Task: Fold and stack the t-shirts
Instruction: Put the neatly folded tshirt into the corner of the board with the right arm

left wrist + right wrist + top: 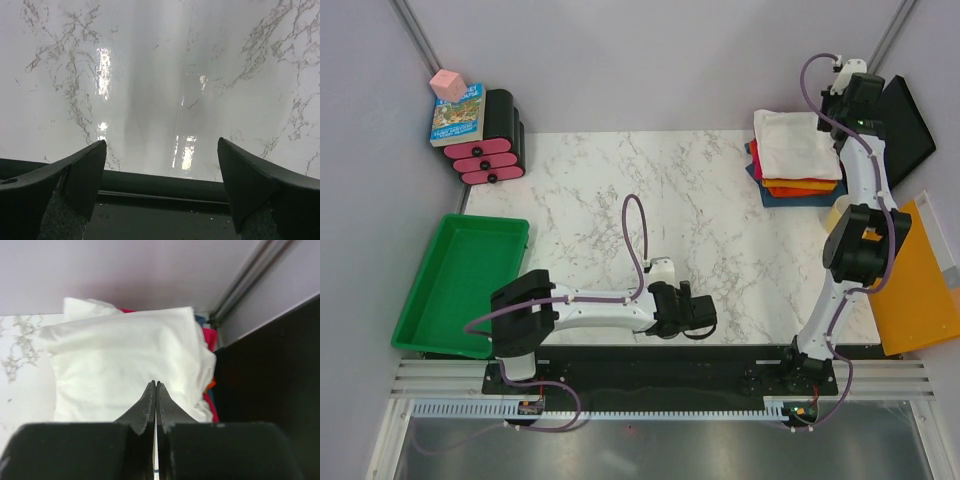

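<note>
At the near edge the left gripper [162, 150] hangs over bare marble, jaws spread and holding nothing. The green tray [460, 280] at the left shows nothing inside. At the far right, the off-white t-shirt [795, 145] lies folded on the magenta [756, 158], orange [805, 186] and dark blue [790, 199] squares. The right gripper [156, 390] is above it, jaws pressed together and holding nothing. Stacking looks finished. The next move is probably to lift away without snagging the top shirt.

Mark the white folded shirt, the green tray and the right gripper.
white folded shirt [795, 143]: top external view, middle of its upper face.
green tray [460, 285]: top external view, bare floor of the tray.
right gripper [155, 384]: right wrist view, where its shut fingertips meet.
</note>
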